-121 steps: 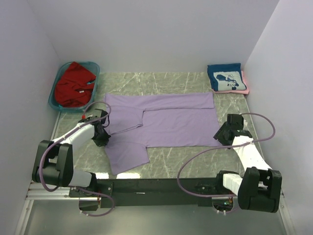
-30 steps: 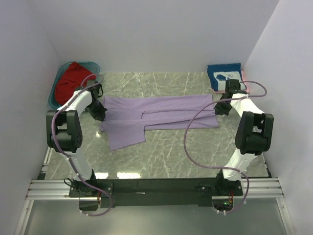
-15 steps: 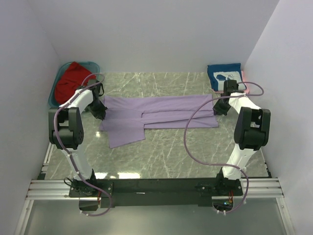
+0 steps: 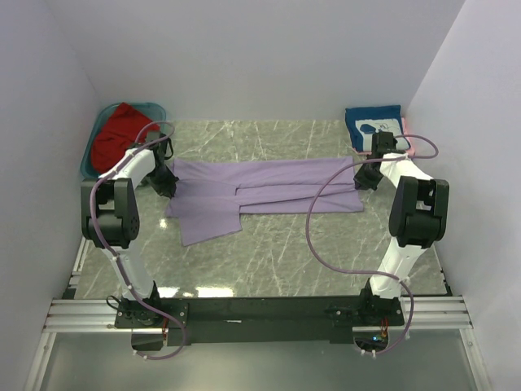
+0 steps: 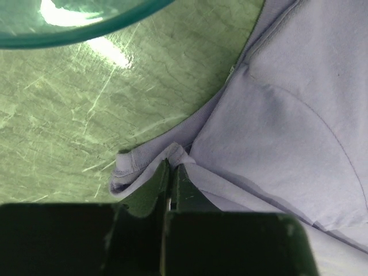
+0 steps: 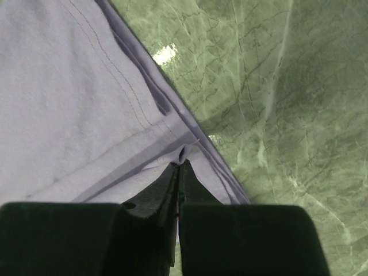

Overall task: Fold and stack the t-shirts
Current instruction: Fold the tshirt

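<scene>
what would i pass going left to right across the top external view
teal plastic tub holding the crumpled red cloth t-shirt → left arm's fingers → spread lavender-purple cloth t-shirt → right arm's fingers → edge of the folded pink cloth t-shirt

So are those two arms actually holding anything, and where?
Both pinch the purple shirt: the left gripper a bunched fold at its left end, the right gripper its hemmed edge at the right end.
</scene>
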Action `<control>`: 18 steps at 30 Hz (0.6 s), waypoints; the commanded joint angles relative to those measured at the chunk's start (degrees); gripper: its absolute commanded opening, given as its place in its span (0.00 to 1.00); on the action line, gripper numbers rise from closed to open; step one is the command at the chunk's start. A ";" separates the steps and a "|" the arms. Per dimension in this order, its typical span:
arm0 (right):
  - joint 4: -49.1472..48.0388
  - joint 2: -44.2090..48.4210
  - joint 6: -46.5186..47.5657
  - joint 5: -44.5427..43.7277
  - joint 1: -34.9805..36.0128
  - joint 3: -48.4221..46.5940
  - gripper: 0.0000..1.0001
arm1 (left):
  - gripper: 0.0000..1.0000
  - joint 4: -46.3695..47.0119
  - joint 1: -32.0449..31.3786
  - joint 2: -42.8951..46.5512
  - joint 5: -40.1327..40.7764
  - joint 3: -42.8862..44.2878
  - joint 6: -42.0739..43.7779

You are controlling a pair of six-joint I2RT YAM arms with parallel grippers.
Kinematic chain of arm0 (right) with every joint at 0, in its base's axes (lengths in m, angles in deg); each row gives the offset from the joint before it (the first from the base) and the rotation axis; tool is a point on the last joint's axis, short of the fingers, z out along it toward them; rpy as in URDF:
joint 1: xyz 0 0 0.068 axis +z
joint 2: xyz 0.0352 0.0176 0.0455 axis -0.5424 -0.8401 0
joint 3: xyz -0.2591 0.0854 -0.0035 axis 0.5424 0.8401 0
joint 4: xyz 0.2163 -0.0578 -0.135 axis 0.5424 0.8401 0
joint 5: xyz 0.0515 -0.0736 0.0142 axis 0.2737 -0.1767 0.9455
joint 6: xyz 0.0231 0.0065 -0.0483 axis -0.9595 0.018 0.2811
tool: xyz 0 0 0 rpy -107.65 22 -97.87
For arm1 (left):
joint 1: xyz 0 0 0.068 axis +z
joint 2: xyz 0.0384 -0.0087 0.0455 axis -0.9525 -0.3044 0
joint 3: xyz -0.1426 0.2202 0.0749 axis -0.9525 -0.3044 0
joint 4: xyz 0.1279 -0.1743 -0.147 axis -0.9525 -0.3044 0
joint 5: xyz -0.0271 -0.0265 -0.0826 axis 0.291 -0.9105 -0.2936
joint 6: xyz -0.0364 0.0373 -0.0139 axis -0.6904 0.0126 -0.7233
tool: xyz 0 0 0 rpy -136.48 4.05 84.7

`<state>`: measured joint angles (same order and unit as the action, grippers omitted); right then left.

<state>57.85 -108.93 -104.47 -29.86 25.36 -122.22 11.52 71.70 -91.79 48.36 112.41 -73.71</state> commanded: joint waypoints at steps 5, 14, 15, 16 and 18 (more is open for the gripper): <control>-1.83 -0.80 0.33 -2.69 0.19 -2.61 0.02 | 0.01 0.36 0.40 1.92 3.72 3.30 0.57; -2.09 -1.68 0.50 -3.74 0.02 -1.99 0.03 | 0.02 0.36 0.32 -1.33 3.81 5.77 0.66; -2.35 -1.68 0.68 -3.74 0.10 -1.90 0.03 | 0.02 0.71 0.32 -1.59 3.63 5.95 0.75; -2.18 -1.86 0.59 -3.83 0.10 -1.99 0.03 | 0.03 0.89 0.32 -2.03 3.72 6.21 0.75; -2.18 -2.38 0.59 -3.74 0.02 -2.17 0.05 | 0.04 1.15 0.31 -2.56 3.72 6.47 0.93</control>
<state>57.54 -110.79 -104.47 -30.69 25.58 -122.57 11.43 71.70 -93.45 49.30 116.58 -73.69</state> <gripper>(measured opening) 0.046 0.036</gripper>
